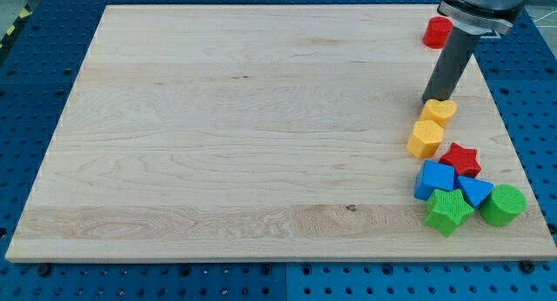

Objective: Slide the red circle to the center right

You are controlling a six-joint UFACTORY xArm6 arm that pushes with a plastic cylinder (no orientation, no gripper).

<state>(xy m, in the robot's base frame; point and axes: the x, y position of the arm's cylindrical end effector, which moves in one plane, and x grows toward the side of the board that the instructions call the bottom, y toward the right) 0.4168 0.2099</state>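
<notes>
Red circle [437, 31] sits near the tabletop's top right corner; likely light and slippery, so push its top side. No fingers here: your tip [428, 99] touches a yellow block [439, 110].

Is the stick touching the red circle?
No, my tip sits by the yellow heart, while the red circle is apart, nearer the view's top.

Wooden board [218, 118], coloured blocks [452, 175] right side
</notes>
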